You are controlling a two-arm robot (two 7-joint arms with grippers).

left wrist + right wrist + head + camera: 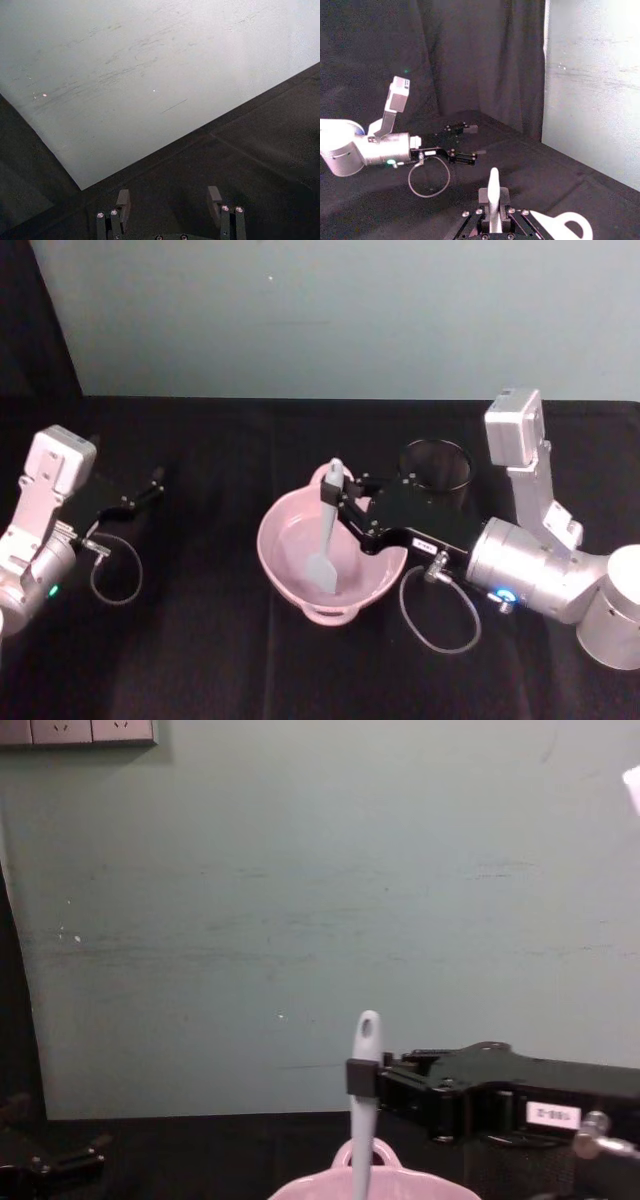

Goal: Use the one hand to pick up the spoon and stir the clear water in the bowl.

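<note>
The pale pink ceramic bowl (275, 565) is glossy and smooth, while the long white plastic spoon (328, 525) looks matt. The black cylindrical wire-mesh cup (452, 480) is thin open metal mesh, the black cloth-covered bench (200, 640) looks matt, and the pale green painted wall (350, 320) is dull and scuffed.

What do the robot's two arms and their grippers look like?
Silver-grey round arms, a pale box at each wrist. The left gripper and right gripper are black, each with a thin looped cable; the right bears a small white label.
</note>
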